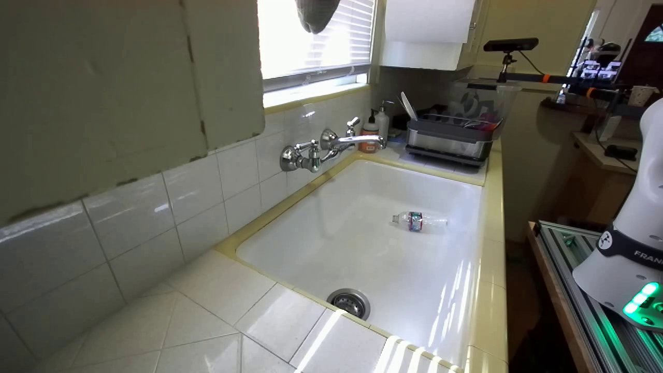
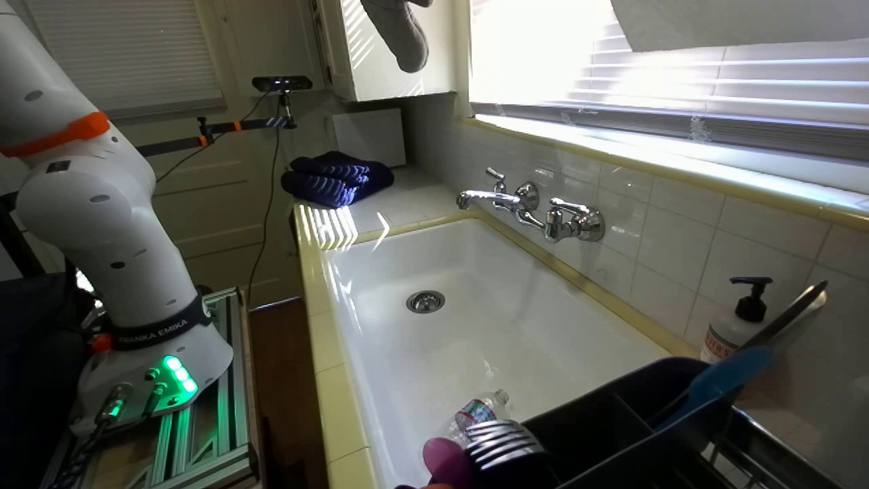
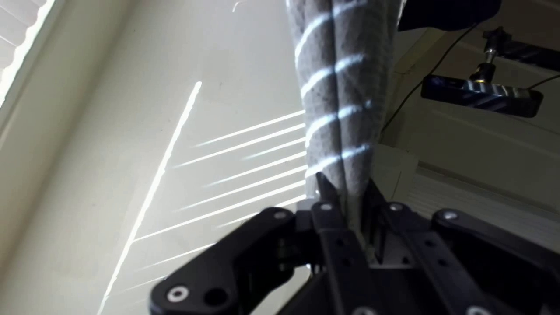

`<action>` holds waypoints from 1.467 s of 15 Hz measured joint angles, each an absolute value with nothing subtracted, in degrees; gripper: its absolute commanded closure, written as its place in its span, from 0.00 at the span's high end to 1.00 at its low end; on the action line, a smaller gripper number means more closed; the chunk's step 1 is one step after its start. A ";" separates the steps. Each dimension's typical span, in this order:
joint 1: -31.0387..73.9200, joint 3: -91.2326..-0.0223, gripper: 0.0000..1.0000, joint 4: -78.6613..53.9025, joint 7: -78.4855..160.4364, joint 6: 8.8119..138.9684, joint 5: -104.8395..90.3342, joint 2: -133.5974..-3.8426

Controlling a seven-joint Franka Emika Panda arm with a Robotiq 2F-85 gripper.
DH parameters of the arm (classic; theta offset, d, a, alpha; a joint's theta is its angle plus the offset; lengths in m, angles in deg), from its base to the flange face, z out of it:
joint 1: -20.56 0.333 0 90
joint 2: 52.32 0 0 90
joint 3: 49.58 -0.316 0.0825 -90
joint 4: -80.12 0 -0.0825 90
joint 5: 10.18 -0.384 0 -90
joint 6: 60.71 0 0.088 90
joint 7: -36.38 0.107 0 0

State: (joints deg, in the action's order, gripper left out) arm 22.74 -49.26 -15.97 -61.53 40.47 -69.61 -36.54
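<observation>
My gripper (image 3: 345, 186) shows in the wrist view with its two fingers closed on a grey cloth (image 3: 337, 92), bunched in folds and striped by sunlight. The cloth runs out beyond the fingertips. Its lower end hangs high up in both exterior views, in front of the window (image 1: 317, 15) and in front of the white cabinet (image 2: 400, 41). The gripper itself is out of frame in both exterior views. A clear plastic bottle (image 1: 419, 221) with a coloured label lies on its side in the white sink; it also shows, partly hidden by utensils, in an exterior view (image 2: 478, 411).
The white sink (image 1: 311, 248) has a drain (image 1: 349, 303) and a chrome wall faucet (image 1: 357, 140). A dish rack (image 1: 450, 137) and soap bottles (image 1: 369, 135) stand on the counter. A dark striped cloth (image 2: 336, 178) lies at its opposite end. A camera (image 2: 282, 83) stands on a bar.
</observation>
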 measured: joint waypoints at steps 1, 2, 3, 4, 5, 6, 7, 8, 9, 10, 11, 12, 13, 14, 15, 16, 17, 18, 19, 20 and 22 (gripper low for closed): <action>22.74 -49.34 0.04 -15.71 -61.53 40.72 -69.60 -36.61; 22.77 -49.50 0.04 -15.25 -61.53 41.23 -69.60 -36.71; 22.85 -49.69 0.04 -14.53 -61.53 41.82 -69.60 -36.86; 22.93 -49.96 0.04 -13.79 -61.53 42.64 -69.60 -37.01; 23.02 -50.31 0.04 -12.92 -61.49 43.61 -69.60 -37.16; 23.17 -50.66 0.04 -12.10 -61.46 44.59 -69.60 -37.33; 23.32 -51.05 0.04 -11.28 -61.38 45.61 -69.60 -37.55; 23.53 -51.37 0.04 -10.58 -61.29 46.57 -69.60 -37.77; 23.78 -51.66 0.04 -9.86 -61.17 47.58 -69.60 -38.04; 24.00 -51.91 0.04 -9.19 -61.11 48.53 -69.60 -38.35; 24.18 -52.15 0.04 -8.49 -60.97 49.49 -69.59 -38.70; 24.32 -52.42 0.04 -7.86 -60.77 50.60 -69.46 -39.05; 24.39 -52.73 0.04 -7.18 -60.44 51.76 -69.20 -39.38; 24.42 -53.04 0.04 -6.56 -60.24 52.89 -68.98 -39.69; 24.44 -53.32 0.04 -5.84 -59.93 53.92 -68.59 -40.00; 24.45 -53.61 0.04 -5.11 -59.43 54.98 -67.98 -40.31; 24.47 -53.90 0.04 -4.24 -58.93 55.88 -67.08 -40.64; 24.53 -54.20 0.04 -3.43 -58.36 56.74 -66.04 -40.97; 24.68 -54.46 0.04 -2.53 -57.79 57.44 -64.84 -41.32; 24.85 -54.72 0.04 -1.69 -57.15 57.95 -63.57 -41.68; 25.34 -55.20 0.04 -0.05 -56.00 58.92 -60.87 -42.46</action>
State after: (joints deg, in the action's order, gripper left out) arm 25.34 -55.20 -0.05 -56.00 58.92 -60.87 -42.46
